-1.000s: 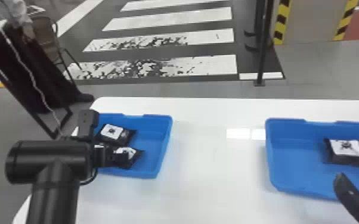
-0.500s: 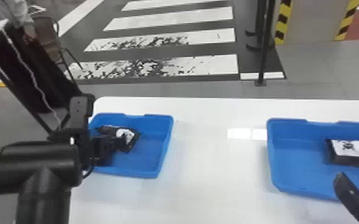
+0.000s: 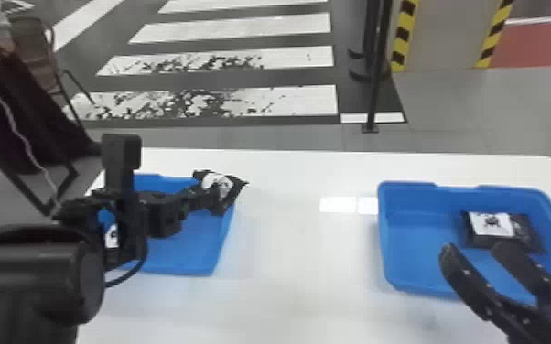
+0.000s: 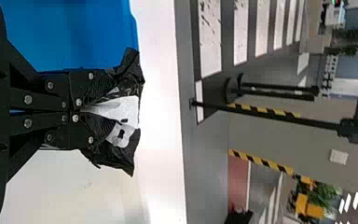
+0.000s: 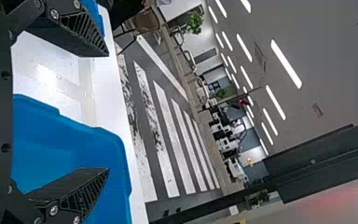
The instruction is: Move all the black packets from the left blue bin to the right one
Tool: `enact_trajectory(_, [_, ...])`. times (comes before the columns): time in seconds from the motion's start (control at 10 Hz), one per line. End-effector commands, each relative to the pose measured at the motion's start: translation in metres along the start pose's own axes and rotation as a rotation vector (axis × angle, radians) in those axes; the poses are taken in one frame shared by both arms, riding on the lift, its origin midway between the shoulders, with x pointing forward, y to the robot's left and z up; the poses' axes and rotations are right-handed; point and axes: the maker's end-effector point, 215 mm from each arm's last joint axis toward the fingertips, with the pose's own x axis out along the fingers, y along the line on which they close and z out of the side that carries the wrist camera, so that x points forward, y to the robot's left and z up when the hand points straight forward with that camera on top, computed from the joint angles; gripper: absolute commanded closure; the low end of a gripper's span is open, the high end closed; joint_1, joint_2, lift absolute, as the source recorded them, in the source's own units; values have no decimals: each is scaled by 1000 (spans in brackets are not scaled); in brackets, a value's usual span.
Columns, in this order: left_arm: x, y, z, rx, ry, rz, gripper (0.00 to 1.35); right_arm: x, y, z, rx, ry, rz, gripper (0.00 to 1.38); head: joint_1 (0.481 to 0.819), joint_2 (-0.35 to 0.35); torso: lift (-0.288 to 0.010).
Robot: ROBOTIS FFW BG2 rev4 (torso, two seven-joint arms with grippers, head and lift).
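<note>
Packet [image 3: 494, 226] in right bin [image 3: 418, 256]

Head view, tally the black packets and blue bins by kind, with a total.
Black packets: 3 (one in the left fingers, one, partly hidden, in the left bin, one in the right bin)
Blue bins: 2
Total: 5

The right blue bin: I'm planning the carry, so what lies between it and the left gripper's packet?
In the head view, white tabletop with a bright reflection.
</note>
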Motion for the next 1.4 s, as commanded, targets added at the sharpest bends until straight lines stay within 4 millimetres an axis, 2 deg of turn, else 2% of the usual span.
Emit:
enact_trajectory(0.0, [16,-66,20,34,-70,-159,1213,17,21,1,39,2,77,154,695,104,-150])
enact_trajectory(0.2, [26,-138,31,43,-99,-327,1213,39,52,6,64,5,187,154,695,38,-150])
enact_trajectory(0.3, [27,-169,34,49,-105,-397,1213,49,58,6,69,6,217,154,695,10,-150])
enact_trajectory(0.4, [27,-192,37,57,-108,-448,1213,59,62,10,67,-3,239,154,695,-19,-150])
enact_trajectory(0.6, [25,-231,37,62,-104,-538,1213,78,64,19,54,-17,265,154,695,-58,-150])
enact_trajectory(0.7, [25,-243,34,69,-92,-564,1213,87,59,26,48,-37,264,150,695,-75,-150])
enact_trajectory(0.9, [23,-256,33,74,-86,-593,1213,101,50,37,38,-61,263,177,695,-104,-150])
enact_trajectory(1.0, [23,-257,34,76,-87,-596,1213,103,47,38,38,-61,261,533,695,-118,-150])
enact_trajectory(1.1, [23,-257,35,76,-90,-597,1213,104,47,31,69,-48,263,898,695,-126,-150])
enact_trajectory(1.2, [23,-258,36,75,-93,-598,1213,104,52,22,110,-31,278,984,695,-127,-150])
enact_trajectory(1.3, [23,-259,37,78,-96,-599,1213,104,54,23,111,-33,284,1262,695,-122,-150])
